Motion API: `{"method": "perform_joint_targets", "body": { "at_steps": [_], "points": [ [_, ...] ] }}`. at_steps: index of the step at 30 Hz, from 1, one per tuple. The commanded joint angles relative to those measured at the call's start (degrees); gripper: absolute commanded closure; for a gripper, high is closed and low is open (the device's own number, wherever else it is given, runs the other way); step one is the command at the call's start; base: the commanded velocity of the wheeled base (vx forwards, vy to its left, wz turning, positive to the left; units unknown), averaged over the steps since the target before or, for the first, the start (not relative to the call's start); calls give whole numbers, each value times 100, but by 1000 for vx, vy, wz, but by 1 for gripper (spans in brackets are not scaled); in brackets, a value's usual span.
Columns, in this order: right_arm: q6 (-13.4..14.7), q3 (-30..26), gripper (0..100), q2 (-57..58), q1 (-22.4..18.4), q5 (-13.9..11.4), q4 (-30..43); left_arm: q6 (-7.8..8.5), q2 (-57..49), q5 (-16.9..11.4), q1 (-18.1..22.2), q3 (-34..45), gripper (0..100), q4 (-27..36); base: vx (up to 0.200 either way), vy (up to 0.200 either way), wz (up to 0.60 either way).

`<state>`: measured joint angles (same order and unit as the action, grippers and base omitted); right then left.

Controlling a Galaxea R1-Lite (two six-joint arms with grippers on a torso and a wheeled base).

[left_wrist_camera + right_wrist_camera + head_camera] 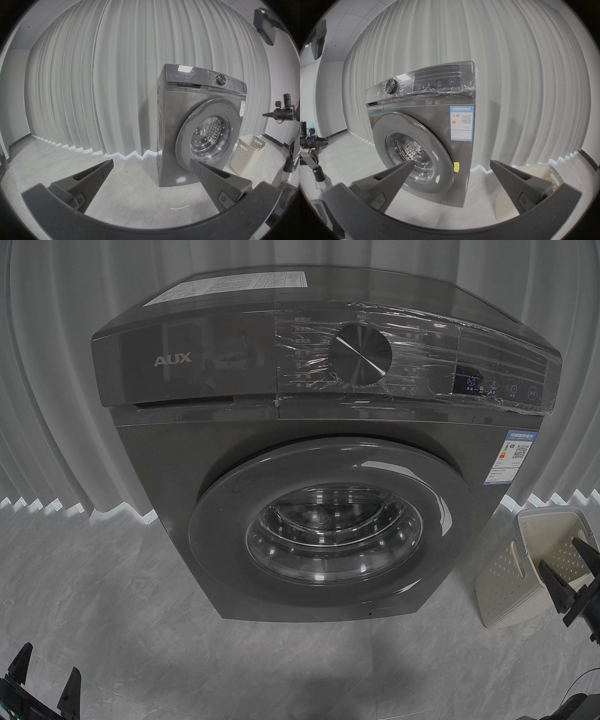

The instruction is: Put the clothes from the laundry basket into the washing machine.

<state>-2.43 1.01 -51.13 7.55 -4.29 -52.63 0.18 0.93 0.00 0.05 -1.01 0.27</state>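
Both my end effectors have fingers apart, nothing held. Left end effector (49,662) sits lower left of head frame, right end effector (560,554) at right edge, in front of laundry basket (509,577). Basket's on floor (125,590), lower right, just beside washing machine (187,459); its door (225,521) is shut.

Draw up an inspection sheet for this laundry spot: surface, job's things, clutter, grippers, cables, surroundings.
Surface: pale veined floor tiles, bare in front of the machine.
Job's things: washing machine, round door shut, plastic film over the control panel; laundry basket on the floor at the machine's right; its contents cannot be told.
Clutter: nothing seen.
Grippers: left gripper low at the left, fingers open, empty; right gripper in front of the basket, fingers open, empty.
Cables: a thin dark one at the lower right edge of the head view.
Surroundings: white pleated curtain behind the machine; camera on a stand off to the side.
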Motion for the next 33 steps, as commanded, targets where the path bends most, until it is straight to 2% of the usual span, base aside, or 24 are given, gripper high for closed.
{"method": "perform_joint_targets", "body": {
  "at_steps": [1, 9, 17, 18, 20, 26, 29, 33],
  "points": [
    [-56, -101, 0, 2265, -324, -46, 1448, -9, -93, 0, 4, 92, 0, 0, 0, 0, 0],
    [-39, -84, 0, 3979, -500, -46, 2784, 8, -93, 0, 4, 92, 0, 0, 0, 0, 0],
    [-21, -101, 0, 5016, -561, -46, 3997, -1, -93, 0, 4, 92, 0, 0, 0, 0, 0],
    [32, -101, 0, 5113, -737, -54, 4454, -1, -93, 0, 4, 92, 0, 0, 0, 0, 0],
    [32, -101, 0, 5113, -755, -28, 4735, -1, -93, 0, 4, 92, 0, 0, 0, 0, 0],
    [5, -101, 0, 5113, -755, 78, 4779, -80, -93, 9, 4, 92, 0, 0, 0, 0, 0],
    [67, -101, 0, 5113, -755, 499, 5166, -89, -93, 0, 4, 84, 0, 0, 0, 0, 0],
    [172, -101, 0, 5113, -737, 561, 5175, -89, -93, 0, 4, 92, 0, 0, 0, 0, 0]
  ]
}}
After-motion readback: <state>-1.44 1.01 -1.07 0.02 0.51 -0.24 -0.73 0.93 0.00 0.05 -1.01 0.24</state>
